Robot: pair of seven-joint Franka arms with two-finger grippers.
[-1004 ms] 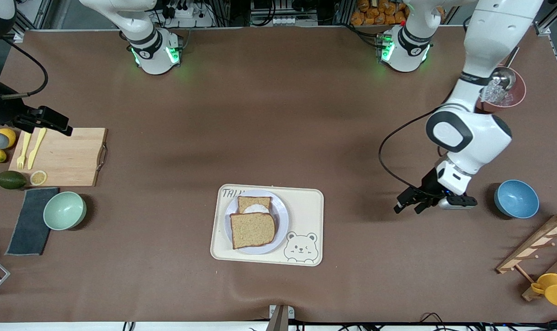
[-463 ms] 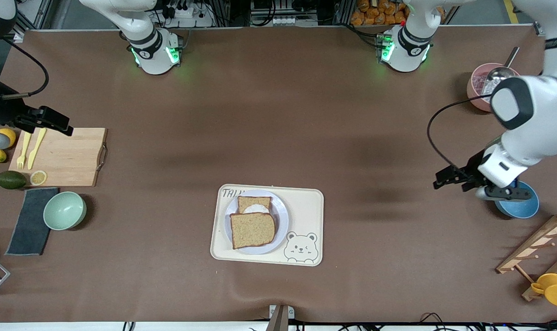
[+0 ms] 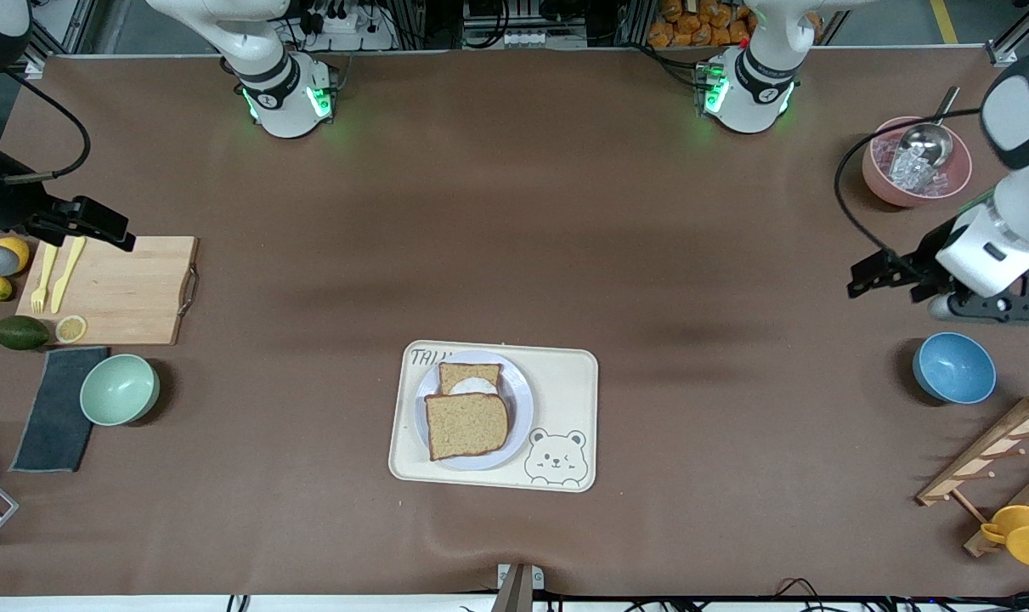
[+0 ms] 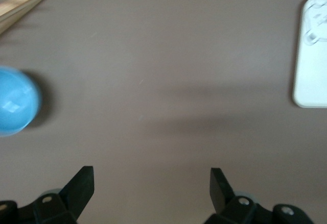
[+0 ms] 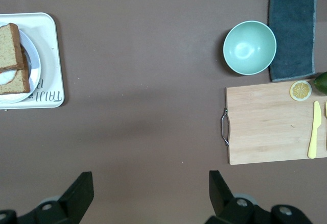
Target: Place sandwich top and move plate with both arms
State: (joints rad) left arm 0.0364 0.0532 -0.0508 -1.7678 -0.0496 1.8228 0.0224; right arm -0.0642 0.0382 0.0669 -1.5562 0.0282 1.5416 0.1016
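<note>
The sandwich top, a plain brown slice, lies on the pale plate and overlaps the egg-bearing slice. The plate sits on a cream bear tray near the table's front middle. In the right wrist view the sandwich top and plate show at the frame's edge. My left gripper hangs open and empty over bare table between the pink and blue bowls; its wrist view shows the left gripper holding nothing. My right gripper waits open over the cutting board's corner, right gripper also empty.
Toward the right arm's end lie a wooden cutting board with yellow cutlery, a green bowl, a dark cloth and fruit. Toward the left arm's end stand a pink bowl of ice, a blue bowl, a wooden rack.
My left arm has swung away from beside the tray toward its own end of the table, past the blue bowl. The right arm, bread and plate have not moved.
</note>
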